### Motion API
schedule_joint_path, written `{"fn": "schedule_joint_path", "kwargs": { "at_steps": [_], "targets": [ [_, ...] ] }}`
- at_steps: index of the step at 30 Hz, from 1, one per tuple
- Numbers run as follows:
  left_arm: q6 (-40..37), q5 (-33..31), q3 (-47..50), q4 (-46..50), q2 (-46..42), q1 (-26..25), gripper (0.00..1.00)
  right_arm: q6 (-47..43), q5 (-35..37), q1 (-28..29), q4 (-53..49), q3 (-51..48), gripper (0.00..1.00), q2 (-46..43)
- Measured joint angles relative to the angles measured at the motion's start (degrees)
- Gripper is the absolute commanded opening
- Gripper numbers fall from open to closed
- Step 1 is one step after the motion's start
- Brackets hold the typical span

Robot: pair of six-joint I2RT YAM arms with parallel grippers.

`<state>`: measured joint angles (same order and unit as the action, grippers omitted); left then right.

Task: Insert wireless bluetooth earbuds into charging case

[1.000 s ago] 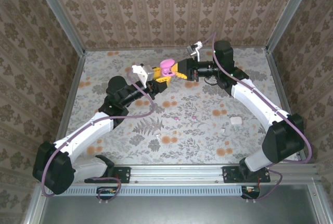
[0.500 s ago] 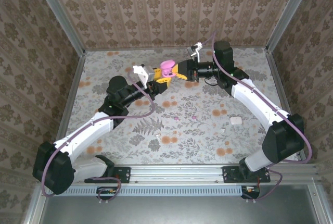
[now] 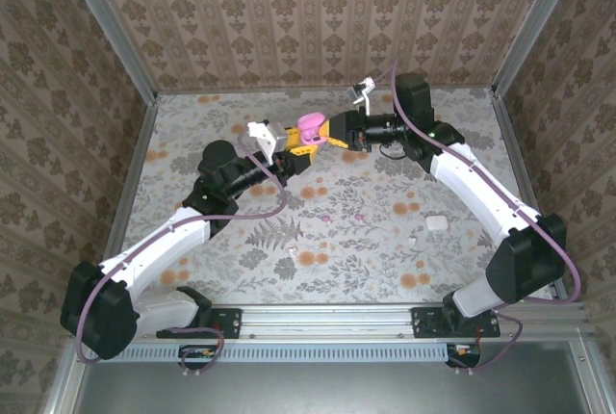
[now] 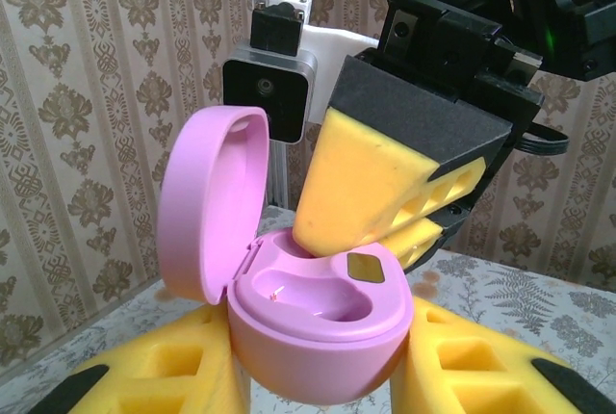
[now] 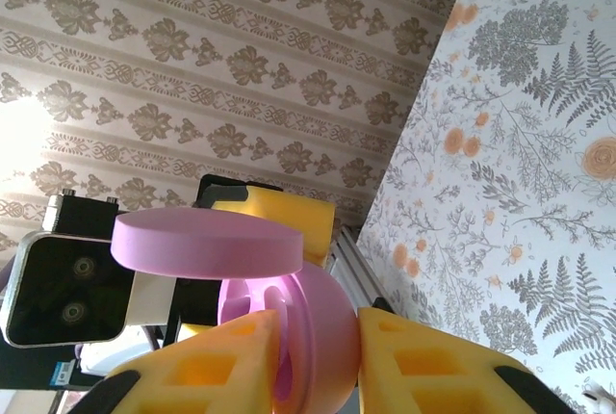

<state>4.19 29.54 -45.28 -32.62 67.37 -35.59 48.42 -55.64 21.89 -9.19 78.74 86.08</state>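
Patterned wallpaper walls (image 3: 289, 10) enclose a floral-print bench (image 3: 366, 260).

1. Charging case (image 4: 322, 342): pink, held in the air over the far middle of the bench. Its lid (image 4: 207, 204) stands hinged open and the moulded well faces up.
2. Left tool (image 4: 318, 380): clamped on the lower body of the charging case, with one yellow finger on each side.
3. Right tool (image 4: 371, 241): fingers slightly apart, tips resting at the rear rim of the open well. It cannot be told whether anything is pinched between them.
4. Earbuds: two tiny white specks lie on the bench, one (image 3: 411, 239) on the right and one (image 3: 292, 252) near the centre, well apart.
5. White rounded box (image 3: 438, 223): lies on the bench just beside the right-hand speck.
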Motion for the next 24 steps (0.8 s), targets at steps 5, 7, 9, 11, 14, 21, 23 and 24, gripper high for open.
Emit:
{"fn": "schedule_joint_path", "kwargs": {
  "at_steps": [5, 7, 9, 11, 14, 21, 23, 24],
  "targets": [
    [0.09, -0.46, 0.0, -0.04, 0.0, 0.0, 0.34, -1.7, 0.35, 0.24, -0.81, 0.17, 0.48, -0.33],
    [0.37, -0.92, 0.0, -0.37, 0.0, 0.0, 0.34, -2.29, 0.39, 0.48, -1.25, 0.31, 0.53, -0.66],
    [0.74, -1.33, 0.04, -0.96, 0.0, 0.0, 0.34, -3.02, 0.85, 0.46, -1.79, 0.39, 0.58, -1.31],
    [1.18, -1.7, 0.39, -1.77, 0.0, 0.02, 0.34, -3.74, 1.57, 0.07, -2.25, 0.39, 0.6, -2.23],
    [1.84, -2.27, 1.38, -2.82, -0.02, 0.26, 0.34, -4.39, 3.32, -1.9, -2.49, 0.33, 0.58, -4.5],
    [3.54, -3.34, 3.78, -3.65, -1.92, 1.27, 0.34, -13.75, 13.79, -6.91, -10.23, -0.13, 0.46, -11.61],
    [3.76, -3.54, 4.28, -3.58, -3.17, 1.27, 0.34, -17.73, 18.16, -7.02, -15.19, -0.13, 0.45, -11.13],
    [3.8, -3.67, 4.46, -3.43, -3.96, 1.27, 0.34, -19.69, 20.17, -7.02, -18.03, -0.13, 0.45, -10.23]
  ]
}}
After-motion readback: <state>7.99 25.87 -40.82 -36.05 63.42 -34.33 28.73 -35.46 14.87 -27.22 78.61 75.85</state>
